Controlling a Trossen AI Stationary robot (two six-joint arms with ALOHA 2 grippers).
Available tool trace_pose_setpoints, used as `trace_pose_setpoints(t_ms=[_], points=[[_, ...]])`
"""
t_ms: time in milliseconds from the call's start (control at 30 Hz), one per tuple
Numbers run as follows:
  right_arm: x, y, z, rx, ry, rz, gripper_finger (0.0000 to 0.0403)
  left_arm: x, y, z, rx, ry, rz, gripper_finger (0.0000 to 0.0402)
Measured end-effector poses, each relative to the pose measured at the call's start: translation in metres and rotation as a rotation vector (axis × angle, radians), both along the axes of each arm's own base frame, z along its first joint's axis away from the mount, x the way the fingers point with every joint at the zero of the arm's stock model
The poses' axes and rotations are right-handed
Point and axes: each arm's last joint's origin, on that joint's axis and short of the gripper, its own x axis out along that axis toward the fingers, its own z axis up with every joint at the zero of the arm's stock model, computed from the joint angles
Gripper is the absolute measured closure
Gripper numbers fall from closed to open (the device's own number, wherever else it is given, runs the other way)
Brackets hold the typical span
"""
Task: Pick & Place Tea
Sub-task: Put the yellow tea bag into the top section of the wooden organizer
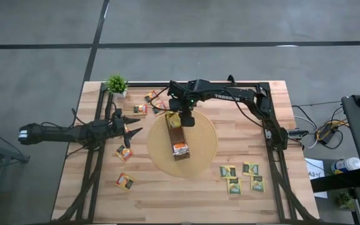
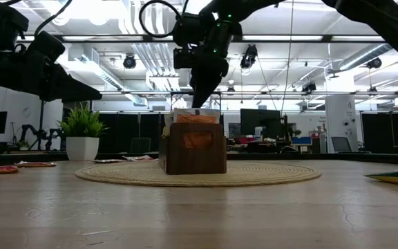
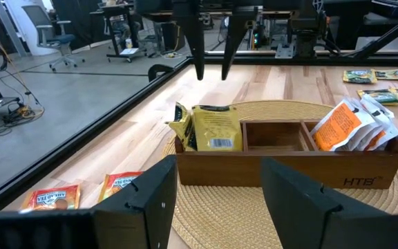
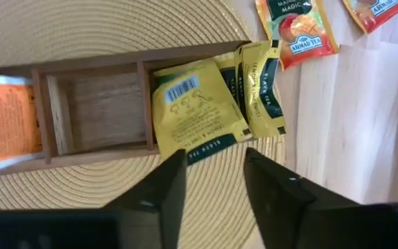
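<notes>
A long narrow brown box [image 1: 177,135] lies on a round woven mat [image 1: 205,150]. Yellow sachets [image 4: 199,114] stand in its far end compartment, orange sachets [image 3: 347,128] fill its near one, and the middle compartment is bare. My right gripper [image 4: 214,162] hovers open just above the yellow sachets and holds nothing; it also shows in the low view [image 2: 202,86]. My left gripper [image 1: 132,128] waits open left of the mat, level with the box [image 3: 289,162]. Loose orange sachets [image 1: 125,153] lie flat on the table beside it.
Red-orange sachets [image 1: 150,100] lie near the far edge beside a small potted plant [image 1: 116,84]. Several green-and-yellow sachets [image 1: 242,177] lie right of the mat towards the near edge. Another orange sachet [image 1: 125,181] lies near the table's near left. A black frame [image 1: 274,140] runs along the table's sides.
</notes>
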Motion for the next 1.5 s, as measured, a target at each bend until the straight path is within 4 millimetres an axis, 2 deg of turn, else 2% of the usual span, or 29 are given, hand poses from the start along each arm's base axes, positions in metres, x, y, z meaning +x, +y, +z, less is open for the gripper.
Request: trace_pose_setpoints(t_ms=[133,267,400,567,767,1000,1167,1400,1500], points=[[0.001,-0.001,0.001,0.084,-0.028,-0.069,0.0227,0.0,0.0,0.0,0.0,0.0,0.0,0.0199],[0.003,-0.009,-0.004,0.242,-0.065,-0.22,0.0211,0.0,0.0,0.0,0.0,0.0,0.0,0.0199],[0.003,-0.013,-0.014,0.305,-0.044,-0.366,0.021,0.0,0.0,0.0,0.0,0.0,0.0,0.0199],[-0.001,-0.016,-0.031,0.329,-0.019,-0.425,0.0216,0.0,0.0,0.0,0.0,0.0,0.0,0.0199],[-0.005,-0.027,-0.044,0.329,-0.026,-0.457,0.0225,0.0,0.0,0.0,0.0,0.0,0.0,0.0199],[-0.005,-0.029,-0.052,0.322,-0.045,-0.443,0.0234,0.0,0.0,0.0,0.0,0.0,-0.001,0.0199],[-0.005,-0.028,-0.052,0.309,-0.037,-0.405,0.0271,0.0,0.0,0.0,0.0,0.0,-0.001,0.0199],[-0.003,-0.019,-0.049,0.272,-0.029,-0.287,0.0383,0.0,0.0,0.0,0.0,0.0,-0.001,0.0199],[-0.003,-0.016,-0.046,0.264,-0.023,-0.262,0.0391,0.0,0.0,0.0,0.0,0.0,-0.001,0.0199]])
